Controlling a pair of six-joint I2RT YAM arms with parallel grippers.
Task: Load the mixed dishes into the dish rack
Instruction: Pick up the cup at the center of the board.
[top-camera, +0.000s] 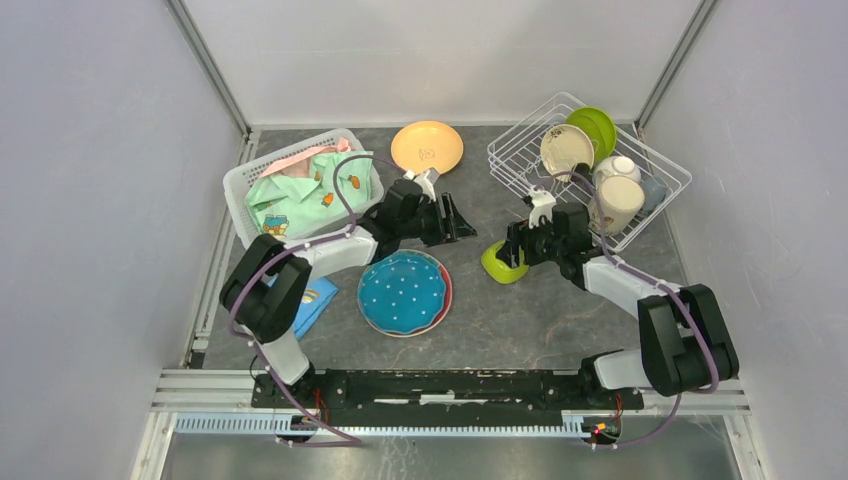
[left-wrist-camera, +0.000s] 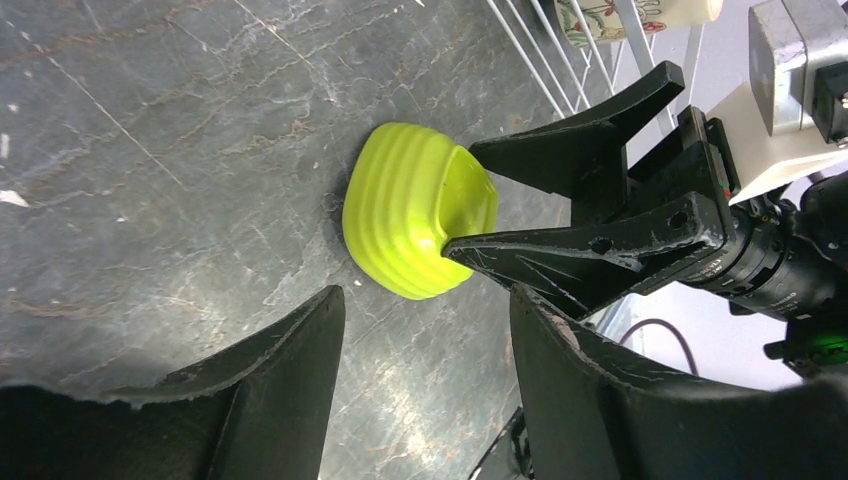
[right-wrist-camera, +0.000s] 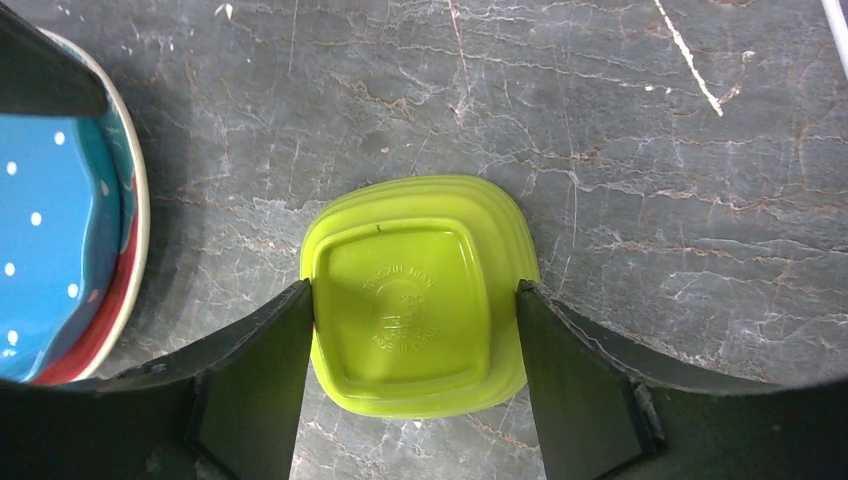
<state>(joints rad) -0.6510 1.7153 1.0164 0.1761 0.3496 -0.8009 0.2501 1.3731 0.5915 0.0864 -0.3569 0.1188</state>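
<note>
The lime-green bowl (right-wrist-camera: 420, 215) lies upside down on the table (right-wrist-camera: 640, 120), the right gripper (right-wrist-camera: 413, 292) closed against its two sides. Just to its left sits the blue dotted plate (right-wrist-camera: 40, 230). The left gripper (left-wrist-camera: 428, 300) hangs near, fingers apart, holding nothing. The dish rack (top-camera: 520, 160) stands close behind; open tabletop lies in front. The stamp embossed on the bowl's base is too faint to read

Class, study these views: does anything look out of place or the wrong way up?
Yes: the small lime-green ribbed bowl sits upside down on the grey marbled table, stamped base facing up, between the blue white-dotted plate and the white wire rack. The right tool clasps its sides.
</note>
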